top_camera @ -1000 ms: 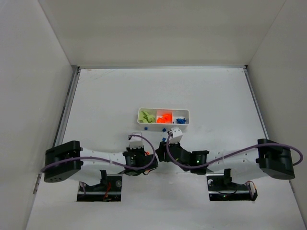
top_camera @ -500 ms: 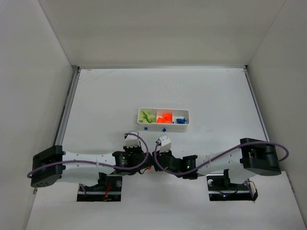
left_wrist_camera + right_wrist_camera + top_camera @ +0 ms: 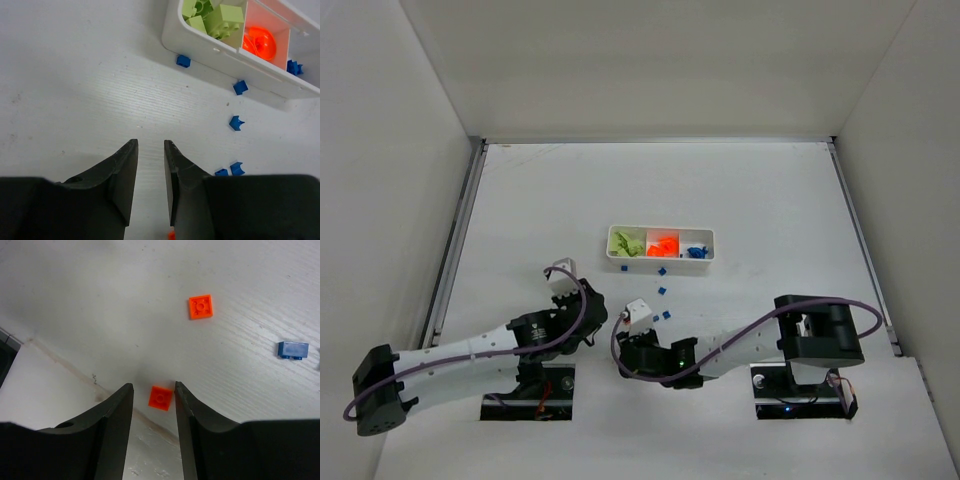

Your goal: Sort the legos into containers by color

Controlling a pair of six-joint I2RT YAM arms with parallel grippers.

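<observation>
The white tray (image 3: 660,256) lies mid-table, its containers holding green legos (image 3: 215,15) on the left, orange (image 3: 259,42) in the middle and blue (image 3: 294,66) on the right. Several loose blue legos (image 3: 235,122) lie on the table in front of it. My left gripper (image 3: 150,145) hovers over bare table, its jaws slightly apart with nothing between them. My right gripper (image 3: 152,387) is open and straddles a flat orange lego (image 3: 160,397), which lies close to the right finger. A second orange lego (image 3: 201,306) lies just beyond it.
A blue brick (image 3: 293,350) lies to the right of the orange pair. The table's near edge seam (image 3: 60,365) runs just under the right gripper. In the top view the two grippers, left (image 3: 558,270) and right (image 3: 637,308), stand close together in front of the tray.
The right arm has drawn back from the tray. The left gripper swung left and its jaws parted a little. The right gripper moved left and nearer, and its jaws narrowed around an orange lego.
</observation>
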